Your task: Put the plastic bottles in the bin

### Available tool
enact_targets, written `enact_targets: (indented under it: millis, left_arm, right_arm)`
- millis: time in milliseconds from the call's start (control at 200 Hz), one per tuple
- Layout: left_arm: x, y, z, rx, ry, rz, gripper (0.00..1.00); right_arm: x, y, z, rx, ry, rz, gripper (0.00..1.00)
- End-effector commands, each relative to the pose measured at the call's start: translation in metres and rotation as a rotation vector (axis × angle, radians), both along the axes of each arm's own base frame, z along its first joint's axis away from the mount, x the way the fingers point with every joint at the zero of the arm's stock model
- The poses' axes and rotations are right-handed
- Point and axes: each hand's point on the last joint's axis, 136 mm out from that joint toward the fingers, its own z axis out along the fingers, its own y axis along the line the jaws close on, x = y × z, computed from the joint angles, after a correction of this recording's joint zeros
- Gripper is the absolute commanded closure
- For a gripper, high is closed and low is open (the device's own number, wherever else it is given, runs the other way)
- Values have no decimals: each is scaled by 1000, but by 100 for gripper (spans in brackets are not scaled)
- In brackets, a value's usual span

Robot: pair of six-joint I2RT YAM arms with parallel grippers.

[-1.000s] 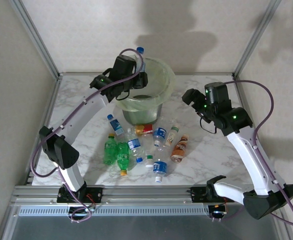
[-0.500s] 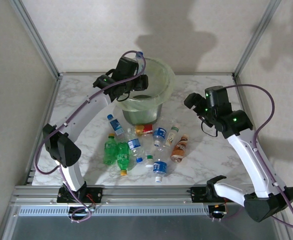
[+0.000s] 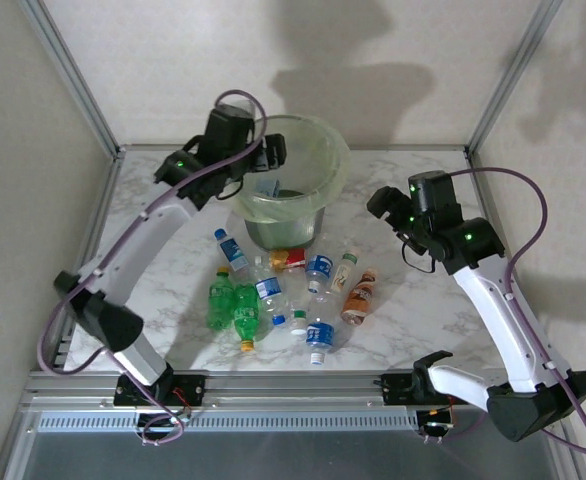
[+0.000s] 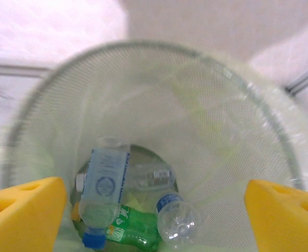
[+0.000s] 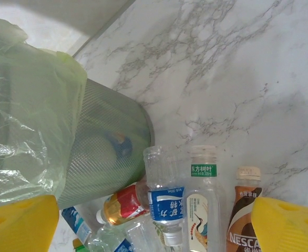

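Left gripper (image 4: pixel 154 212) gapes over bin (image 4: pixel 196 105), bottle (image 4: pixel 106 178) cap nearest.

- One bin (image 3: pixel 339 160), round, bag-lined.
- On the table (image 3: pixel 428 300): two green bottles (image 3: pixel 220 300), yellow caps.
- One brown-orange bottle (image 3: pixel 359 296).
- One red-labelled bottle (image 3: pixel 291 259).
- One white-labelled clear bottle (image 3: pixel 345 270).
- Clear blue-labelled bottles (image 3: pixel 319 270): at least four; the pile overlaps, so the exact count is unclear.
- Inside the bin: three clear bottles (image 4: pixel 105 181) and one green bottle in bin (image 4: pixel 135 231).

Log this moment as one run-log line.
left gripper: open, over bin | right gripper: open, facing table bottles | in-bin bottles: several | task: unfinished
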Motion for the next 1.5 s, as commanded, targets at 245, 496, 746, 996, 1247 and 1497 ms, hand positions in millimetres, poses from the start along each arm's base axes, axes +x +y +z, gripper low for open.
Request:
enact_targets:
  millis: [245, 496, 746, 996, 1247, 1497]
  left_arm:
    - [-97, 126, 53, -10, -133, 320, 9]
    - [-99, 97, 57, -224, -146, 213, 9]
    - [-85, 74, 61, -253, -145, 136, 9]
    - [-67, 55, 61, -266, -157, 85, 10]
    - [-51, 40, 61, -253, -155, 46, 10]
    - [-39, 24, 56, -246, -136, 0, 11]
  right_arm:
    - [12, 17, -27, -38, 58, 102, 5]
    - [-7, 24, -110, -121, 272, 145, 8]
    - [-46, 29, -163, -172, 413, 151, 9]
    - [-82, 25, -194, -202, 509, 152, 11]
    - [-101, 34, -207, -224, 555, 204, 12]
    - [-105, 33, -224, -256, 593, 210, 15]
